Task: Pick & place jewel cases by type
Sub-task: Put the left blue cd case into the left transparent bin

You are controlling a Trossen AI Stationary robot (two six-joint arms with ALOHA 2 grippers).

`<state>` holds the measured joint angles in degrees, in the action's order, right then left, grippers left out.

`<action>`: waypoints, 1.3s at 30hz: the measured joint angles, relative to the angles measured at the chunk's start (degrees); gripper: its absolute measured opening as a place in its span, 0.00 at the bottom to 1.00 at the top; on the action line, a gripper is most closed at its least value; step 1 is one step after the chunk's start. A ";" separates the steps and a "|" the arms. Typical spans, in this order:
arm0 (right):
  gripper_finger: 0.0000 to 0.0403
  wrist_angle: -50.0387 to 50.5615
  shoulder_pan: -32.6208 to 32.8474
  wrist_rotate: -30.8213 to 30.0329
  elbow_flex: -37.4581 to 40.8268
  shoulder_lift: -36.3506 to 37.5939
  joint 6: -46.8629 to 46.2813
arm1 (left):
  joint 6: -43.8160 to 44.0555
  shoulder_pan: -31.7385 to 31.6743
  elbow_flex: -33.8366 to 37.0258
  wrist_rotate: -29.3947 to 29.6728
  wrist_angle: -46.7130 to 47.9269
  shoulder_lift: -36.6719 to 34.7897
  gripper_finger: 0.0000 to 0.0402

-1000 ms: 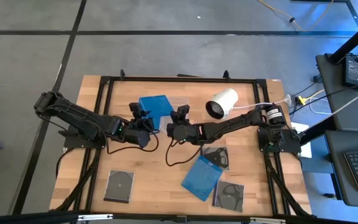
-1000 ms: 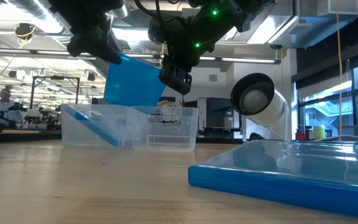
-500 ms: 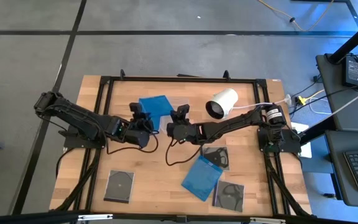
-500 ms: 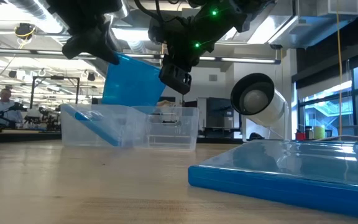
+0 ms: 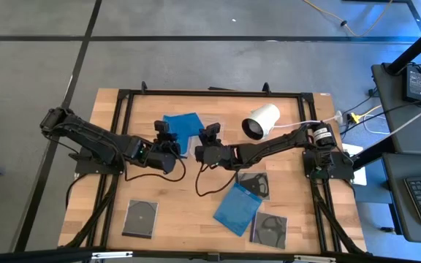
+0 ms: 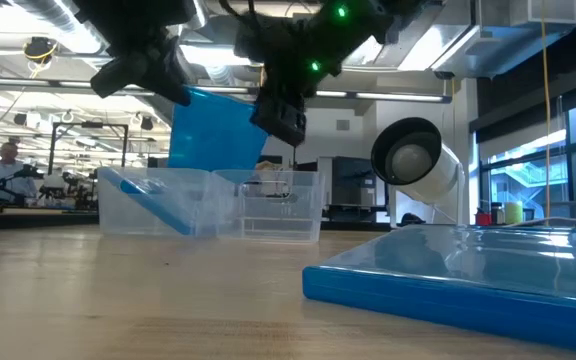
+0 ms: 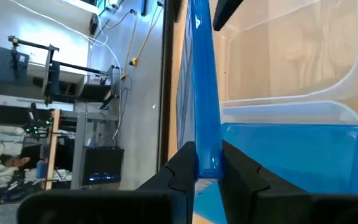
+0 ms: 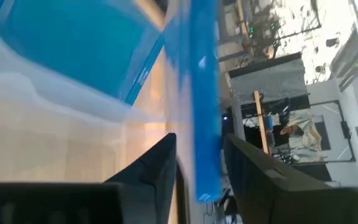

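So the left gripper (image 7: 208, 171) is now pinched tight on the translucent blue square plastic jewel case (image 7: 202, 93), held edge-up over the clear plastic tub (image 6: 208, 200). The right gripper (image 8: 197, 168) has let go since a second ago; its fingers now stand just off the case.

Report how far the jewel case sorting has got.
Done: one blue case leans inside the clear tub. In hand: a second blue case hangs over the tubs, the left gripper shut on its edge, the right gripper open around it. Left: a third blue case and three dark cases lie unsorted on the table.
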<state>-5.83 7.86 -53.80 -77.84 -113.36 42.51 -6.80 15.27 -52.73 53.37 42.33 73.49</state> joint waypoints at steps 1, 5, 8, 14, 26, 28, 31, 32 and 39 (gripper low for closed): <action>0.37 -0.01 0.05 -0.56 -0.73 0.00 -0.02 | -1.01 0.00 0.00 0.47 0.14 0.00 0.11; 0.41 0.09 0.71 -8.20 -2.85 0.18 -0.24 | -7.51 1.06 -0.39 5.00 -0.20 -0.04 0.10; 0.41 0.56 1.29 -8.34 -2.03 2.74 -1.51 | -11.53 2.19 -0.97 7.71 -0.19 -0.07 0.11; 0.41 10.20 1.85 -1.99 3.54 14.22 -16.25 | -12.19 4.90 -1.58 4.96 4.59 -0.31 0.10; 0.42 14.19 3.03 -0.87 16.09 28.85 -36.45 | -10.34 15.15 -1.51 3.03 24.25 -0.70 0.10; 0.42 14.06 2.84 -0.73 16.61 28.83 -37.68 | -12.95 15.45 -1.19 3.81 24.33 -0.70 0.10; 0.42 13.73 2.80 -0.55 16.85 28.36 -39.30 | -16.65 15.43 -0.63 7.62 24.82 -0.70 0.11; 0.42 13.99 2.76 -0.49 16.94 28.21 -39.42 | -17.86 15.20 -0.50 7.65 24.76 -0.70 0.11; 0.42 13.80 2.77 0.46 16.96 28.26 -39.51 | -21.66 13.02 1.99 3.81 25.62 -0.70 0.11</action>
<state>7.96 10.63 -53.35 -60.88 -85.10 3.00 -28.47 28.28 -50.74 57.18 67.95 72.79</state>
